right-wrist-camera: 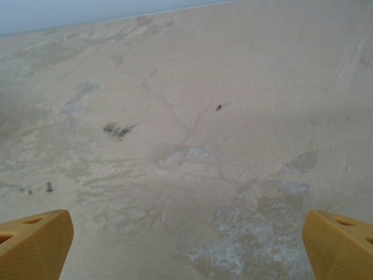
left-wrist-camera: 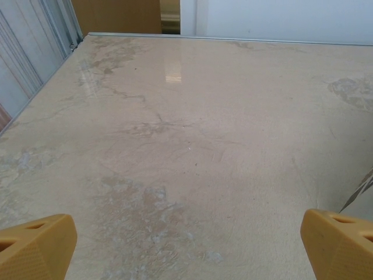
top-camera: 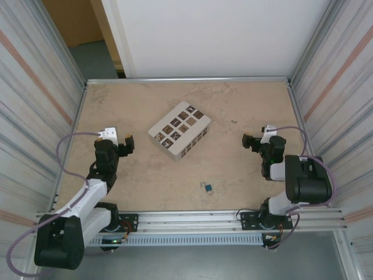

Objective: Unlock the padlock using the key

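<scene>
**Desk:** Top camera first. What do you have?

**Operator:** From above, I see the padlock lying free on the bench. It is near the front edge, roughly midway between my two arms. A pale box with dark patterned squares sits further back toward the middle, well apart from the padlock.

**Desk:** And the tools?

**Operator:** My left tool hangs over the left side of the bench. My right tool hangs over the right side. Each is well apart from both padlock and box. Both stand spread wide and grip nothing.

**Desk:** Left wrist camera?

**Operator:** The yellow left pads sit in the two bottom corners, far apart. Bare, marbled bench runs between them and on to the far edge. A ribbed side wall rises at the left, and a white panel stands at the back.

**Desk:** Right wrist camera?

**Operator:** Much the same frame. The yellow right pads hold the bottom corners, set wide, with bare bench between them. A few dark specks mark the surface ahead.
</scene>
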